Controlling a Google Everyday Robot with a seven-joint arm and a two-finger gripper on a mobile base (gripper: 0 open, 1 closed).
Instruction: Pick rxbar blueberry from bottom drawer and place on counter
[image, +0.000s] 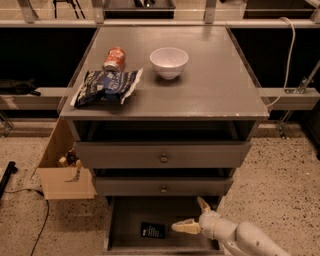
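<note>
Bottom drawer (125, 222) stands open. The bar (152, 230) (dark wrapper, lying flat) rests on the drawer floor, toward the front. Gripper (186, 213) sits in the drawer just right of the bar, not touching it — fingers spread wide, holding nothing. On the counter (215, 85): white bowl (169, 62), can (114, 58) on its side, snack bag (106, 87).

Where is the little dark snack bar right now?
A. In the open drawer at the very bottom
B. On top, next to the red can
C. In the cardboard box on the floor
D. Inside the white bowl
A: the rxbar blueberry lies flat on the floor of the open bottom drawer, with the open gripper in the drawer just right of it.
</note>
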